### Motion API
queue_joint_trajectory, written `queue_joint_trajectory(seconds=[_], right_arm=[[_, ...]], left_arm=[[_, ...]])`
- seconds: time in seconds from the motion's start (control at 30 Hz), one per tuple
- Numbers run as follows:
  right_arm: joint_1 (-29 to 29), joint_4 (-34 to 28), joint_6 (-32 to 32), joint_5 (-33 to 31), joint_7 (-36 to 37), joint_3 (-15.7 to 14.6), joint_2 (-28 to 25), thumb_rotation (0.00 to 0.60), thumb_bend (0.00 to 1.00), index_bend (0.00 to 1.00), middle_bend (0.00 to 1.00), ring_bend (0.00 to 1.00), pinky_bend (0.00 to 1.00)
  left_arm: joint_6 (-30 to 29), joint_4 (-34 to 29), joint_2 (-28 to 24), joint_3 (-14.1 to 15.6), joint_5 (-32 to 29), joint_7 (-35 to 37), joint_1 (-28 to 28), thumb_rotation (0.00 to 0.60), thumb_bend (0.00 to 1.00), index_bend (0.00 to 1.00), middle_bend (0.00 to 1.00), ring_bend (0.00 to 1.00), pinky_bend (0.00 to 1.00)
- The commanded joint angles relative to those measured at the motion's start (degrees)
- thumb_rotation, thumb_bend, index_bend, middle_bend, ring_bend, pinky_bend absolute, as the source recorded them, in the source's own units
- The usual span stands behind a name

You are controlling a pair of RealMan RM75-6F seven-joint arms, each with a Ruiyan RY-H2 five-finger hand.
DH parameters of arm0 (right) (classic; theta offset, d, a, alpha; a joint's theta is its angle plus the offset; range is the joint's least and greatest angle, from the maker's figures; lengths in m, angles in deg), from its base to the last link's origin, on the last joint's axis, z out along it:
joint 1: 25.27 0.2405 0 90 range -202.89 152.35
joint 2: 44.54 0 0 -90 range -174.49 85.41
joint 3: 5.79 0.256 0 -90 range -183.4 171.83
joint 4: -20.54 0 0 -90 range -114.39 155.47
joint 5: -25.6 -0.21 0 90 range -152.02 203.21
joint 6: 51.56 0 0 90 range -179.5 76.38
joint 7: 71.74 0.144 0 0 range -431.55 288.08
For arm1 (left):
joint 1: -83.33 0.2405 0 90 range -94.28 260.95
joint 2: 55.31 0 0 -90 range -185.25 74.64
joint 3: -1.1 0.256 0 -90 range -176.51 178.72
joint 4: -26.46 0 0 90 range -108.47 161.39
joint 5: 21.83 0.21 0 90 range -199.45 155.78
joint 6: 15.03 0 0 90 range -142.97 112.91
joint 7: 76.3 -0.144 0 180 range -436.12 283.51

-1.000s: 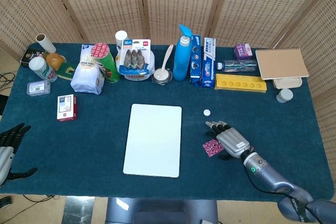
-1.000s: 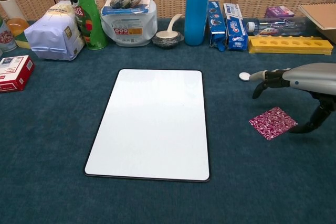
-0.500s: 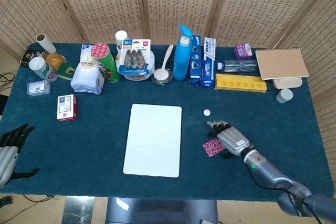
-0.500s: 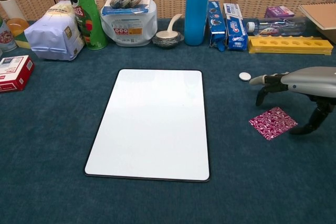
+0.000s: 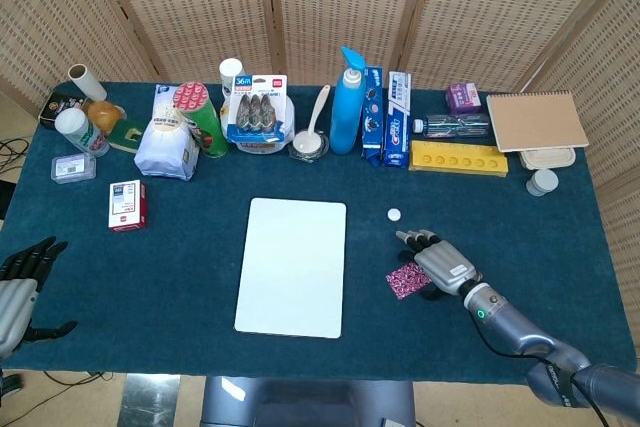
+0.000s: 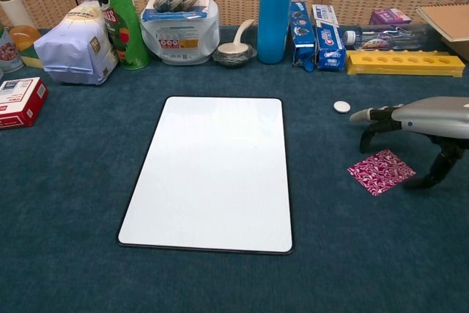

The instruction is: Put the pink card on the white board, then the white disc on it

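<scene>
The white board [image 5: 292,265] [image 6: 213,171] lies flat in the middle of the blue cloth, bare. The pink patterned card [image 5: 406,281] [image 6: 380,171] lies on the cloth to its right. A small white disc [image 5: 394,215] [image 6: 341,106] sits further back, apart from the card. My right hand [image 5: 440,263] [image 6: 421,119] hovers over the card's right side, fingers spread forward and thumb reaching down beside the card's edge; it holds nothing. My left hand [image 5: 18,282] hovers open at the table's front left corner, seen only in the head view.
Along the back stand a Pringles can [image 5: 200,117], a white bag [image 5: 166,147], a blue bottle [image 5: 347,102], toothpaste boxes [image 5: 398,119], a yellow tray [image 5: 457,158] and a notebook [image 5: 536,121]. A small red and white box [image 5: 126,205] lies at left.
My right hand has crept slightly right and down toward the card. The card, disc and board have not moved.
</scene>
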Motion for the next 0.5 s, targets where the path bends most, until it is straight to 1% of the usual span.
queue_joint_trajectory(seconds=[0.03, 0.5], right_arm=[[0.2, 0.2, 0.0, 0.0, 0.3, -0.1, 0.3, 0.600, 0.31, 0.26, 0.01, 0.01, 0.00], [0.6, 2.2, 0.8, 0.0, 1.5, -1.0, 1.1, 0.600, 0.31, 0.27, 0.02, 0.02, 0.00]], left_arm=[[0.1, 0.0, 0.0, 0.0, -0.1, -0.1, 0.0, 0.600, 0.08, 0.00, 0.00, 0.00, 0.05], [0.4, -0.1, -0.1, 0.1, -0.5, -0.1, -0.3, 0.600, 0.08, 0.00, 0.00, 0.00, 0.05]])
